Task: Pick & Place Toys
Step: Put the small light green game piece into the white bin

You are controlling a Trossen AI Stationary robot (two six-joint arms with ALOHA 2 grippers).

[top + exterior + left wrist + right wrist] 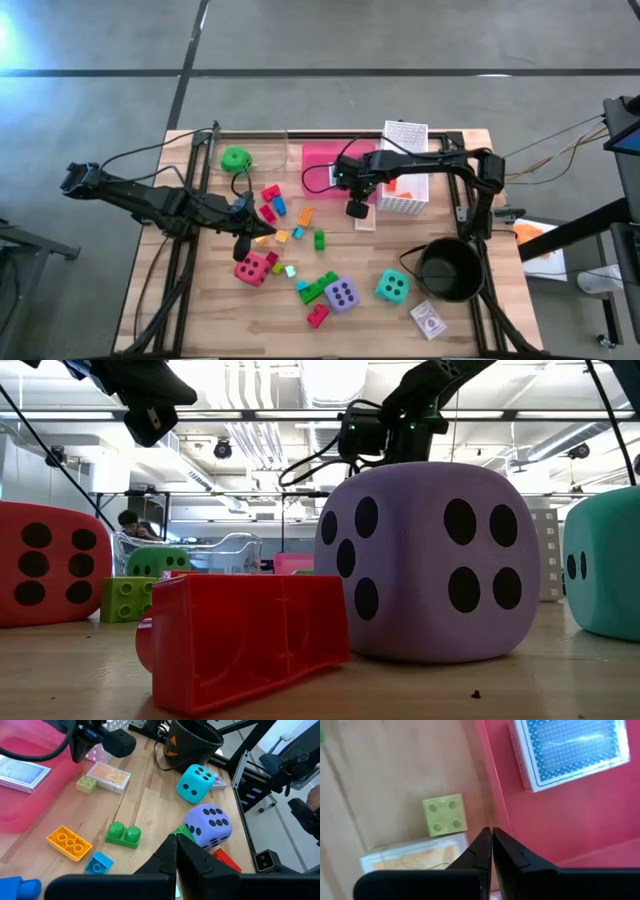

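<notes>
The high view alone takes in the whole table [200, 300]: both arms, a basket [405, 168] at upper centre-right, a pot [449, 270] at lower right, and the toys spread across the middle. There the red die [251, 268] lies left of centre, the purple die [342, 294] and teal die [392, 287] sit at lower centre, and the green die [236, 158] is at upper left. A card pack [429, 320] lies at the lower right, just below the pot.

The right wrist view shows the blue-backed pack [570, 751] lying on the pink tray [560, 820] at upper right, a lime brick [445, 814] on the wood at centre left, and a pale wrapped pack [415, 854] just below it. The left wrist view gives the orange brick [69, 843], green brick [123, 835] and blue brick [98, 864] in the lower left.

The right gripper [491, 851] has its 2 fingers pressed together on nothing, over the tray's edge. The left gripper [177, 855] is likewise pressed together and empty, well above the table.

In the low view the purple die and a red brick [245, 638] fill the frame and hide most of the table. The teal die is cut off at the right edge, the red die at the left.
</notes>
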